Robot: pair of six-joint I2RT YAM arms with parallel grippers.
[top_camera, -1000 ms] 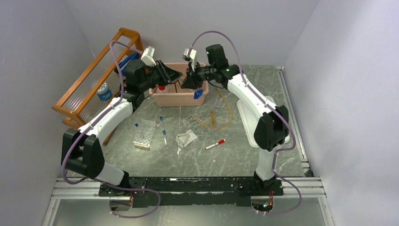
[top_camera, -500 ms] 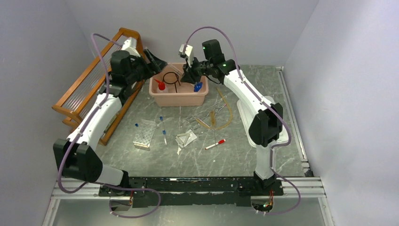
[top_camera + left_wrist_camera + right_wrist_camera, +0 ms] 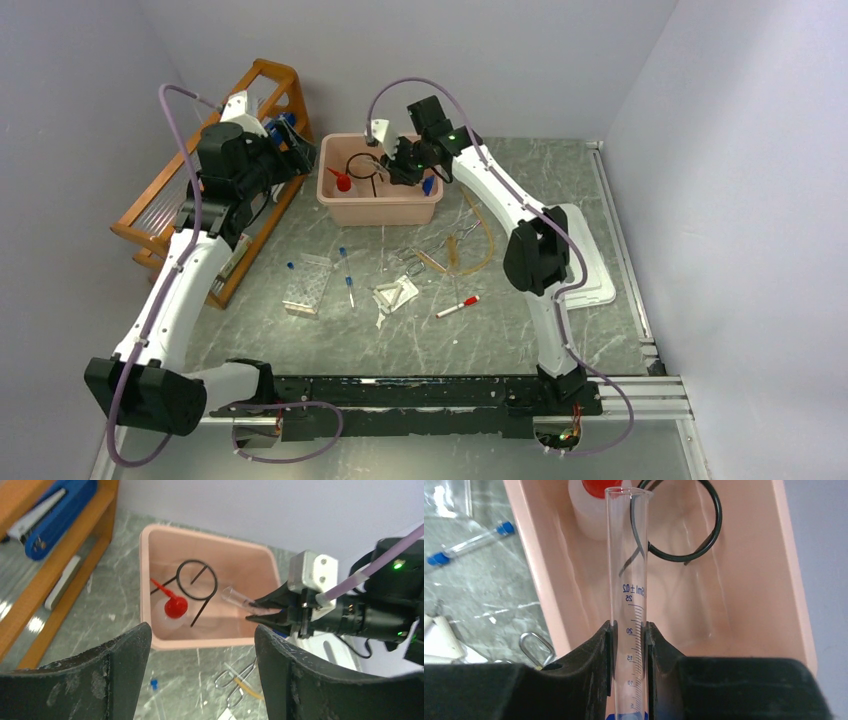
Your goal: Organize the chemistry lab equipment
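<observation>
A pink bin (image 3: 380, 212) at the back holds a black wire ring (image 3: 362, 166) and a clear red-capped squeeze bottle (image 3: 343, 182). My right gripper (image 3: 392, 164) hangs over the bin, shut on the thin graduated cylinder (image 3: 629, 580), whose blue base (image 3: 428, 185) trails behind the fingers. My left gripper (image 3: 300, 152) is open and empty, left of the bin beside the wooden rack (image 3: 190, 190). On the table lie a clear tube rack (image 3: 308, 285), blue-capped tubes (image 3: 346, 275), white triangles (image 3: 395, 295) and amber tubing (image 3: 482, 235).
A red-capped marker (image 3: 457, 307) lies near the triangles. Metal scissors-like tools (image 3: 455, 242) rest by the tubing. A white tray (image 3: 592, 285) sits at the right behind the right arm. A blue item (image 3: 57, 515) lies on the wooden rack's shelf.
My left gripper opened, let go of the graduated cylinder and drew back left toward the wooden rack. My right gripper lowered the cylinder over the bin.
</observation>
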